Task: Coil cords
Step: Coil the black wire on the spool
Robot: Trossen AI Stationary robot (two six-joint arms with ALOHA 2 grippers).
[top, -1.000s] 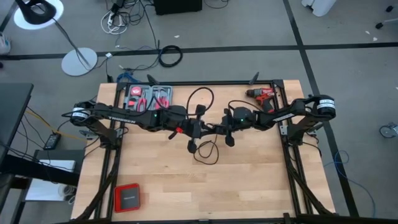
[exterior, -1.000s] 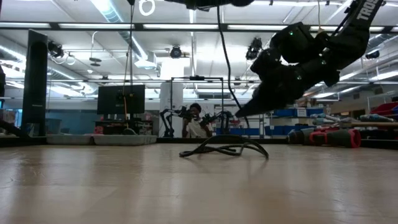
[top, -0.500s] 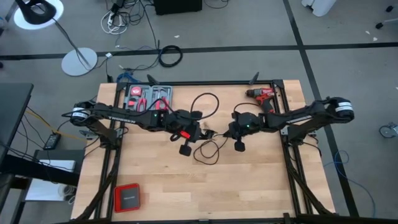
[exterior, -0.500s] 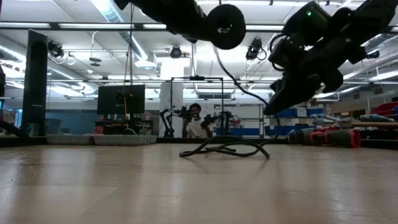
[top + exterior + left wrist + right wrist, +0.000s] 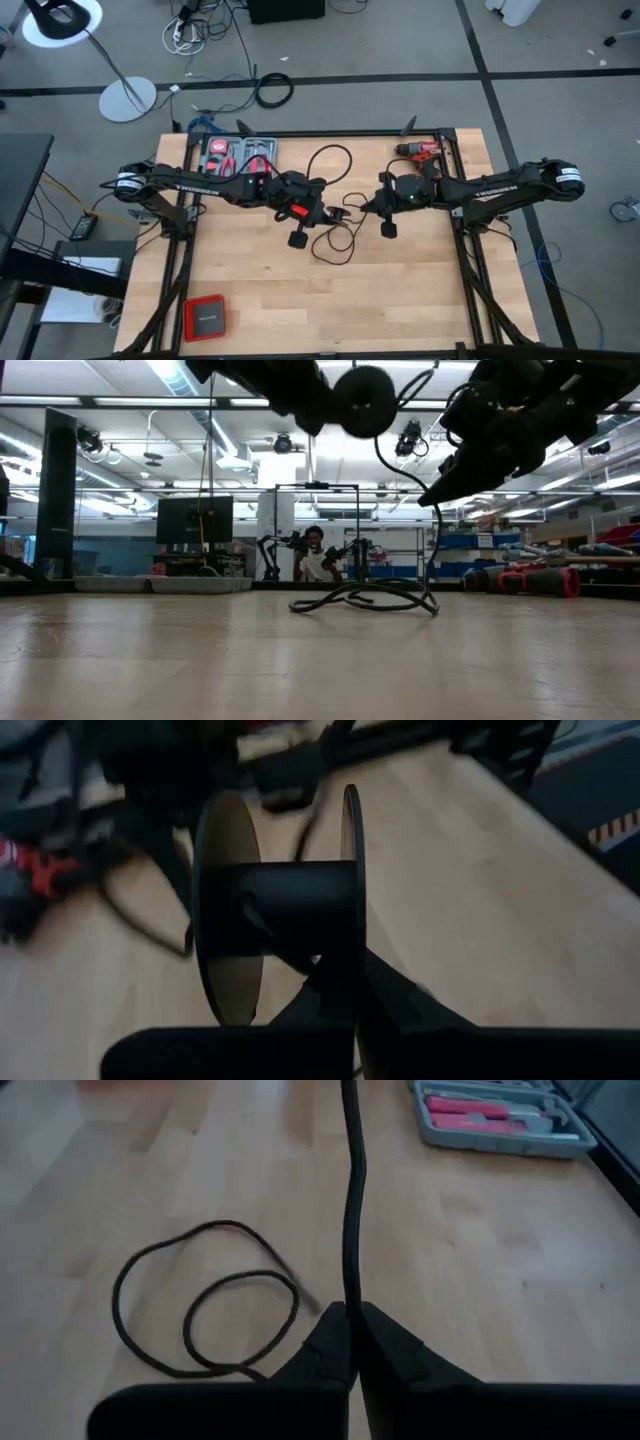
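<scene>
Cord (image 5: pixel 350 1200) runs slack from the right claw (image 5: pixel 352 1342), pressed together on it above mid-desk (image 5: pixel 400 290), toward the spool (image 5: pixel 280 905) pinched in the left claw (image 5: pixel 345 995). Remaining slack lies in loose loops (image 5: pixel 205 1315) on the desk between both arms. Probable faults: cord slipping from the right claw's pinch under tension, or loops snagging and knotting as slack draws in.

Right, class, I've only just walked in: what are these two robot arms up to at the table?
They are winding a thin black cord. The left gripper is shut on a black spool, held above the middle of the table. The right gripper is shut on the cord, holding a stretch of it up. The rest of the cord lies in loose loops on the wooden table, so the coiling is not finished.
</scene>
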